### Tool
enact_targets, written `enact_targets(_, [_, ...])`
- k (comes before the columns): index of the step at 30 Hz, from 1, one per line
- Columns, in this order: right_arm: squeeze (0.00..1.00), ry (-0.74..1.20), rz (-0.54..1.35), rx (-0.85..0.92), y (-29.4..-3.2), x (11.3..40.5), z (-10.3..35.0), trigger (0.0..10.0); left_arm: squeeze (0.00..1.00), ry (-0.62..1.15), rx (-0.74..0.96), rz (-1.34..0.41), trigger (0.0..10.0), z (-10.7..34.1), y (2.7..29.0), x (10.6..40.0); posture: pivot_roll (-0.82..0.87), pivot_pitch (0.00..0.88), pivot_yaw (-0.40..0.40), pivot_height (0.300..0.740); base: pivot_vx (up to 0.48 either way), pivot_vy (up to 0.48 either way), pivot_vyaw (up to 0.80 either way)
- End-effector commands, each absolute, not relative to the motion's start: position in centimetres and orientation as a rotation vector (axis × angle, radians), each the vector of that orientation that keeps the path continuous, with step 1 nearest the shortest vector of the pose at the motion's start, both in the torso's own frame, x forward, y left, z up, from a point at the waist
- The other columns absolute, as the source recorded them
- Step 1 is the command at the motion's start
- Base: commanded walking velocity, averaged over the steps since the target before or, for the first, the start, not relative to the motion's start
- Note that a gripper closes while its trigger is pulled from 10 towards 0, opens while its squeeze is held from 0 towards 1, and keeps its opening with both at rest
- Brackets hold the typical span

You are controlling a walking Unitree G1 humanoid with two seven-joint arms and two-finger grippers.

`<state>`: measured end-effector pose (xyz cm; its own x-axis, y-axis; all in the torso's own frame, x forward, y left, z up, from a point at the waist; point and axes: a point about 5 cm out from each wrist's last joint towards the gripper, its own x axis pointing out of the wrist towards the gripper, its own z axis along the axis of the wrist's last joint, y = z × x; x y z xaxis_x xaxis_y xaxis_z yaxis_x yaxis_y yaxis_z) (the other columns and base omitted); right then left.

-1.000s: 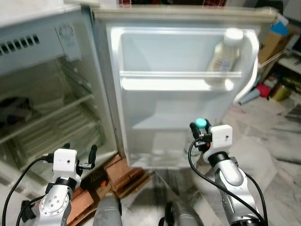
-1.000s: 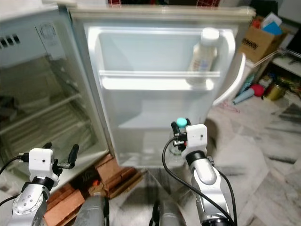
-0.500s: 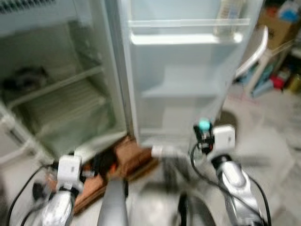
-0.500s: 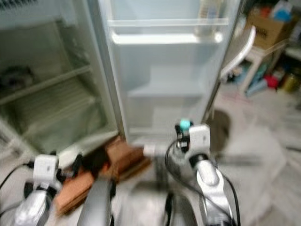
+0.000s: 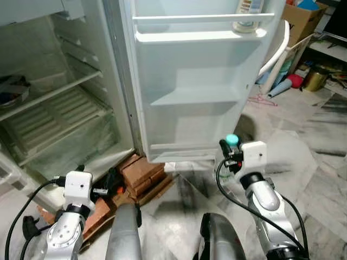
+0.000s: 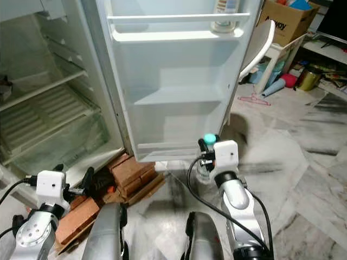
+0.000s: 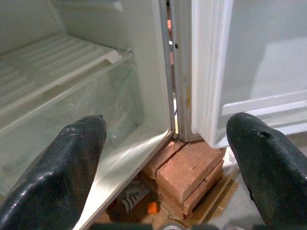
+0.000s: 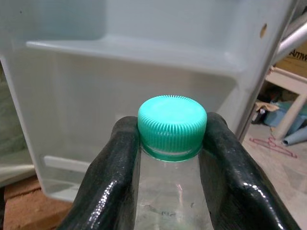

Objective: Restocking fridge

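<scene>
Up close, the right wrist view shows what the head views only hint at: the right gripper point(image 8: 170, 158) has both black fingers point(image 8: 112, 182) pinching the neck of a clear bottle point(image 8: 170, 201) just under its ridged teal cap point(image 8: 171, 125). From the head, the bottle's cap point(image 5: 232, 140) pokes up above the gripper point(image 5: 227, 154), with the clear body hanging below it, so the bottle stands upright, long axis vertical, cap on top. It is held low in front of the open fridge door point(image 5: 195, 81), near the door's bottom edge.

The left wrist view shows the left gripper point(image 7: 168, 158) with fingers spread wide and nothing between them, pointed at the hinge gap, the glass-fronted drawer point(image 7: 96, 110) and the bricks point(image 7: 189, 167) under the fridge.

A white bottle point(image 5: 249, 13) stands in the door's top shelf point(image 5: 200, 35); its label is too small to read. A cardboard box point(image 6: 282, 21) beyond the door bears dark lettering that is partly hidden.
</scene>
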<state>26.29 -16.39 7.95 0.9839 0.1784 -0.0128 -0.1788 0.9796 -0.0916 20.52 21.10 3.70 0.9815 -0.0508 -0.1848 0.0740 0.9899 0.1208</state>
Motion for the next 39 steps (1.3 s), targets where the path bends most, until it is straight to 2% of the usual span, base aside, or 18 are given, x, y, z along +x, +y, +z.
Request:
enact_targets(1, [0.0, -0.03, 0.161, -0.101, -16.73, 26.46, 8.58, 10.0, 0.0, 0.169, 0.133, -0.07, 10.0, 3.97, 21.11, 20.65, 0.08, 0.022, -0.03, 0.621, 0.0, 0.0, 0.0])
enact_targets(12, [0.0, -0.037, 0.171, -0.107, -16.55, 26.46, 8.66, 10.0, 0.0, 0.171, 0.134, -0.081, 10.0, 3.95, 21.04, 20.47, 0.07, 0.032, -0.028, 0.621, 0.196, 0.0, 0.0])
enact_targets(39, [0.0, -0.038, 0.198, -0.112, -16.3, 26.53, 8.66, 10.0, 0.0, 0.18, 0.126, -0.088, 10.0, 3.7, 20.82, 20.36, 0.07, 0.036, -0.032, 0.621, 0.348, 0.0, 0.0])
